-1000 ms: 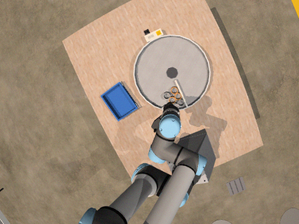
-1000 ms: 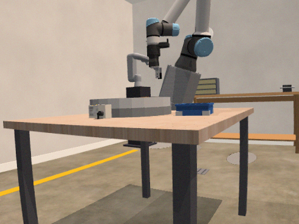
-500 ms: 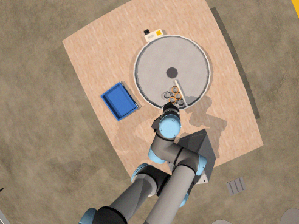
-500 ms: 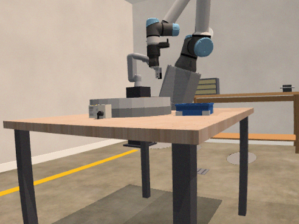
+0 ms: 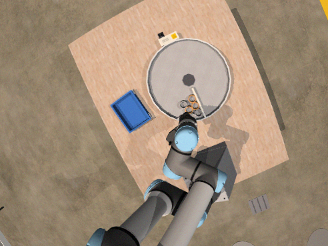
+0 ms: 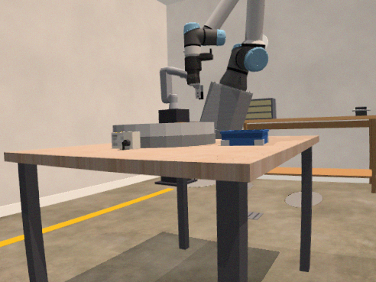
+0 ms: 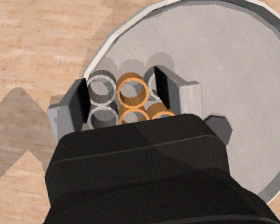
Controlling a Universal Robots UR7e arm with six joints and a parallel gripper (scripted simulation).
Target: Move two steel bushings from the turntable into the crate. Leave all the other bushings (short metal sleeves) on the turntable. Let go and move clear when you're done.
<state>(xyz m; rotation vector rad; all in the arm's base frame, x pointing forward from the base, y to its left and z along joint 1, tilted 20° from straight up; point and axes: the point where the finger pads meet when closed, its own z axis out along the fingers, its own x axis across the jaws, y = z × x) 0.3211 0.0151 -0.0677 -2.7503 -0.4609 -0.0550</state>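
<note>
A grey round turntable point(image 5: 189, 78) carries a tight cluster of short bushings near its front edge point(image 5: 191, 105). Some are steel grey point(image 5: 183, 104) and some are orange point(image 5: 191, 99). In the wrist view two steel bushings point(image 7: 101, 88) lie at the left of the cluster and orange ones point(image 7: 133, 90) beside them. My gripper point(image 7: 121, 86) is open and empty, hovering well above the cluster, as the side view shows for the gripper point(image 6: 198, 92) and the turntable point(image 6: 164, 133). The blue crate point(image 5: 131, 111) stands left of the turntable and looks empty.
A thin pale bar point(image 5: 198, 100) runs from the turntable's dark hub point(image 5: 189, 79) past the cluster. A small control box point(image 5: 168, 39) sits at the turntable's far edge. The arm's base mount point(image 5: 213, 163) is at the table's near side. A second wooden table point(image 6: 313, 123) stands behind.
</note>
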